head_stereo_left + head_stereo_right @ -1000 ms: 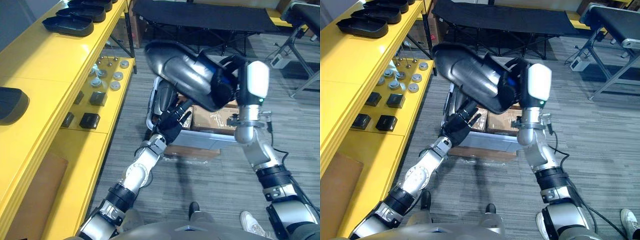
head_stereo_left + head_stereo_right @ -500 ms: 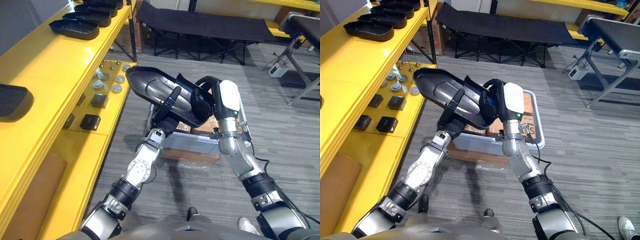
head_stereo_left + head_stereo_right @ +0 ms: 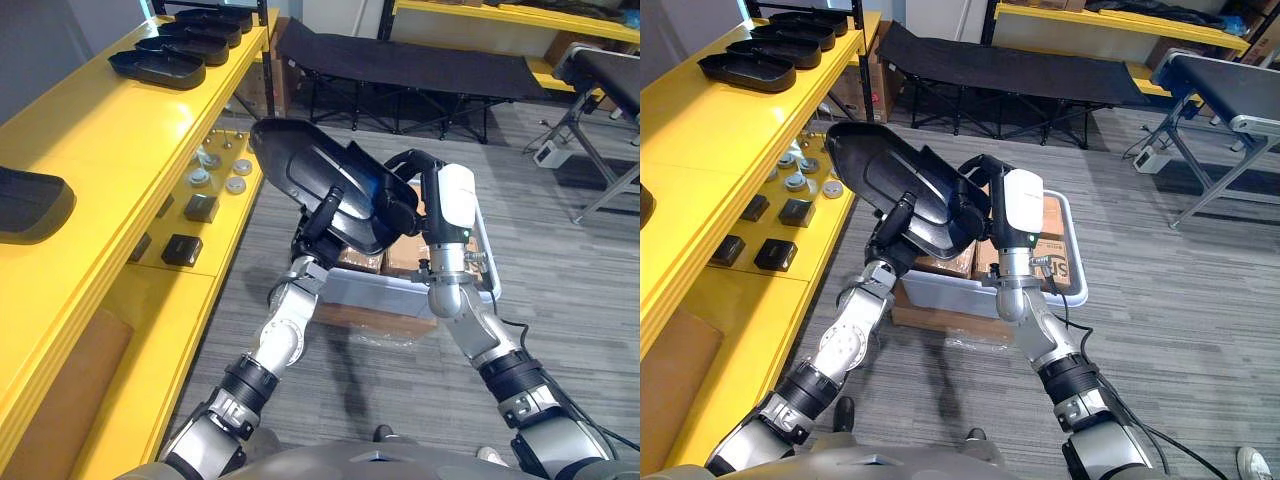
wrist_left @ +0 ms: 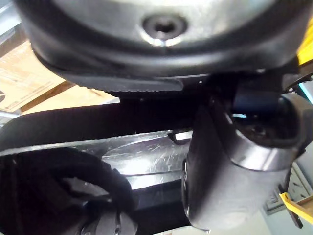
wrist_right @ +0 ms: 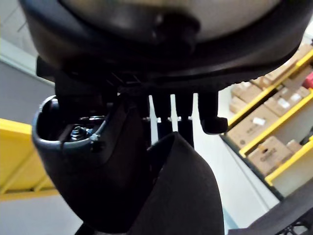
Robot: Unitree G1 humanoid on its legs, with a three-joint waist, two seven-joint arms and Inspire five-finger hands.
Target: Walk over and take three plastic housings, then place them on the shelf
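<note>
I hold one large glossy black plastic housing (image 3: 300, 170) tilted in the air above a grey bin. My left hand (image 3: 325, 218) grips its lower edge from beneath, thumb (image 4: 225, 166) against the shiny surface. My right hand (image 3: 405, 205), with its white cover (image 3: 1022, 205), is shut on the end nearer me; the housing (image 5: 181, 196) sits between its thumb and fingers. The yellow shelf (image 3: 120, 130) runs along my left. Several more black housings (image 3: 155, 68) lie in a row at its far end and one (image 3: 30, 205) lies close by.
The grey bin (image 3: 400, 290) on the floor holds cardboard boxes. The shelf's lower level carries small metal parts (image 3: 215, 170) and black blocks (image 3: 182, 248). A black folding cot (image 3: 400, 60) stands behind, and a conveyor frame (image 3: 605, 70) at the right.
The housing has swung left toward the shelf. My left hand rose from the bin and took hold of its underside.
</note>
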